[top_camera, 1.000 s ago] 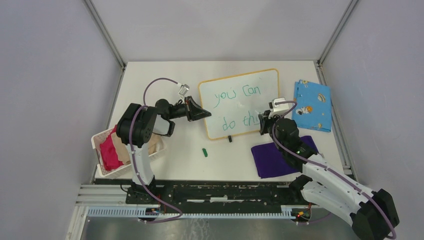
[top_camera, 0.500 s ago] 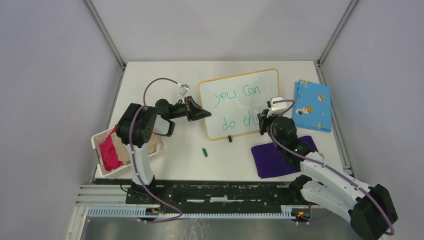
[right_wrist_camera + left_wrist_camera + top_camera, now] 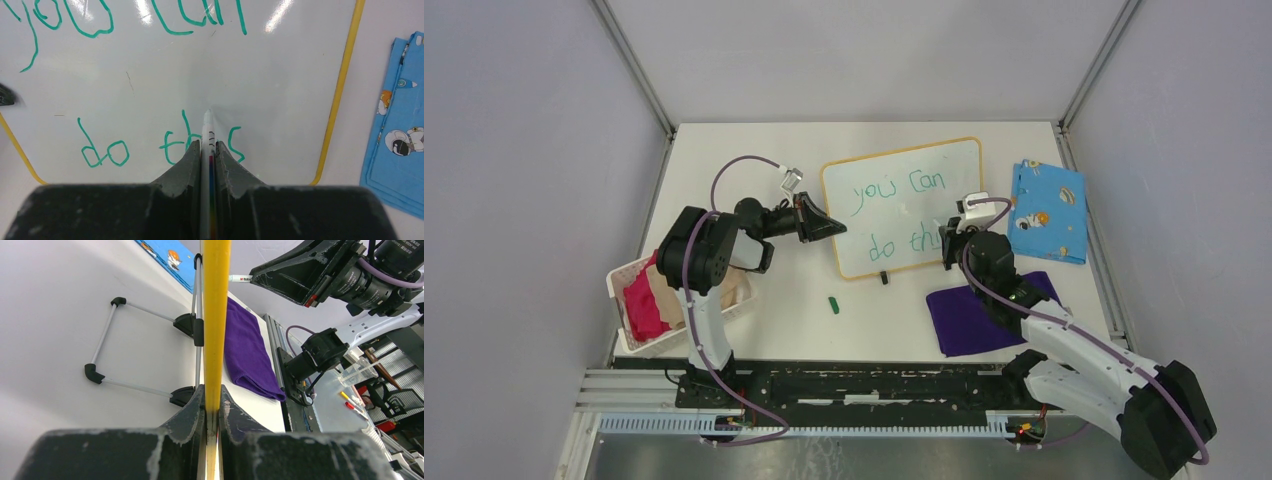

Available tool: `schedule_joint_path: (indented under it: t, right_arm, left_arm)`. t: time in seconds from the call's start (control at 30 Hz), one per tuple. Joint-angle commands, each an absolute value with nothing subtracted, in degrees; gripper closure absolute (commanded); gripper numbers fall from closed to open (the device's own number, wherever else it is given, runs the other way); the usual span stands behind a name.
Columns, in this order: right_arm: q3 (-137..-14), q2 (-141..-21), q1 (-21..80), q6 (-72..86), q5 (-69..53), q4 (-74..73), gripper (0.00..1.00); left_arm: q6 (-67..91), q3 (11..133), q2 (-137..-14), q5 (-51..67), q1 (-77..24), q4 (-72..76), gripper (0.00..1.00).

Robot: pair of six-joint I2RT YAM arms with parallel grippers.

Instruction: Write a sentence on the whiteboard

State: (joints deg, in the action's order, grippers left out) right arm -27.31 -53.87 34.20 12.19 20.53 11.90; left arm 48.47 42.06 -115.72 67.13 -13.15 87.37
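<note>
Marker in right gripper, tip at whiteboard — left gripper on rim.

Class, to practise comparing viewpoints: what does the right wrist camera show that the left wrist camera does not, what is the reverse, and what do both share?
Right wrist only: the sentence, green words on the whiteboard face. Left wrist only: the whiteboard edge-on, clamped in the left hand, its folding stand behind, and the purple cloth. Both: the yellow rim, the right hand pinching the marker, and the blue patterned cloth.
</note>
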Motion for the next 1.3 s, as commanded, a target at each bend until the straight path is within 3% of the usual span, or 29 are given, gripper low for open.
schedule_joint_path:
  t: [0.0, 1.27]
  right_arm:
    - [-28.60, -54.14, 33.77, 12.35, 21.45, 15.25, 1.00]
    - [-25.11, -52.17, 32.81, 14.12, 21.42, 12.66, 1.00]
  left_arm:
    - [49.39, 42.81, -117.23, 69.77, -13.97, 88.18, 0.98]
    - [50.54, 42.80, -117.51, 69.69, -13.97, 89.41, 0.98]
